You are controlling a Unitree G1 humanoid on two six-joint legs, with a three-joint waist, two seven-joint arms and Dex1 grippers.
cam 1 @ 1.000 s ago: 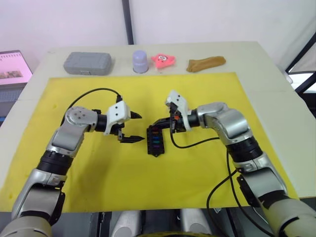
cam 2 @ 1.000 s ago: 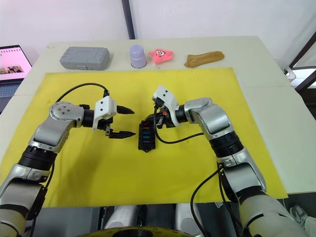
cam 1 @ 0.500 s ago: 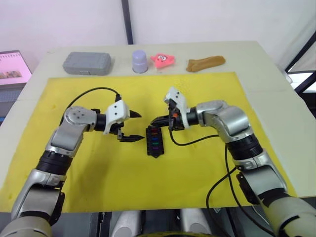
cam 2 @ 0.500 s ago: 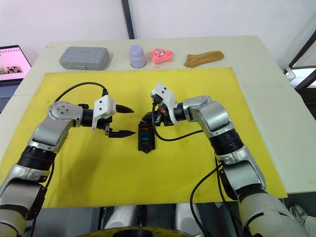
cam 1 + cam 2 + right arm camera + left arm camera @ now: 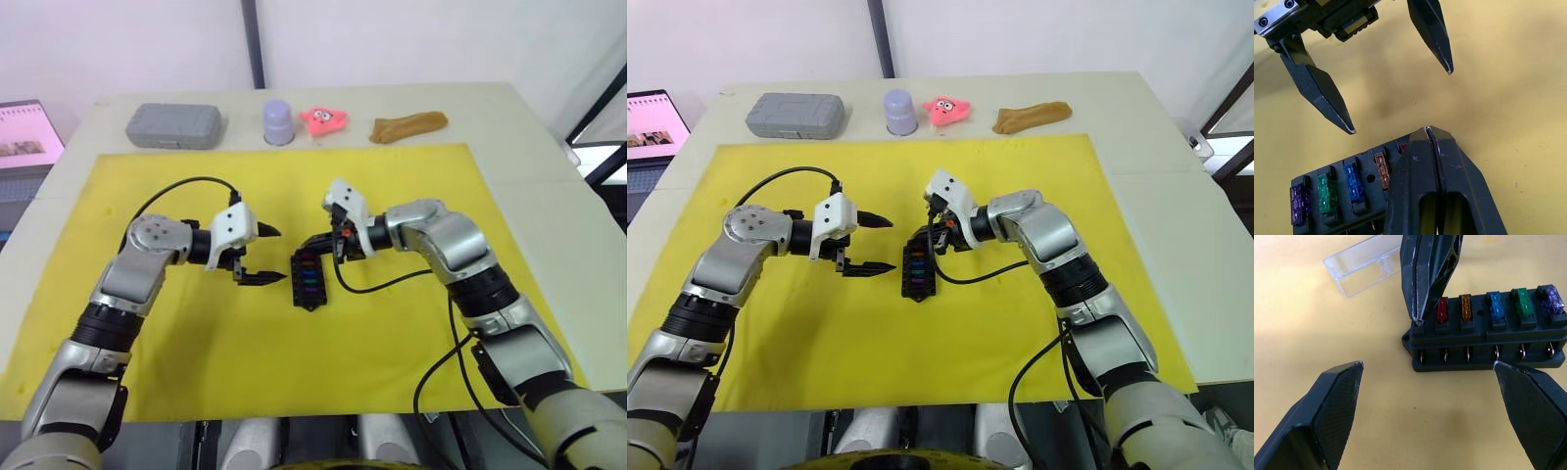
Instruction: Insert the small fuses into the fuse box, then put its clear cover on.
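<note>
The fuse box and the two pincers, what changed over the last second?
The right pincer, shut, crept slightly toward the robot's left, its tip at the end of the fuse box by the red fuse. Nothing was gripped or released. The left pincer stayed open beside the box; box, seated fuses and clear cover did not move.

No legible text, label, brand, number or sign found. The laptop screen [image 5: 651, 119] at the left edge of the frame carries coloured content — nothing on it can be read. The fuses [image 5: 1491, 305] in the fuse box [image 5: 1484, 335] show no readable ratings — markings too small to tell.
</note>
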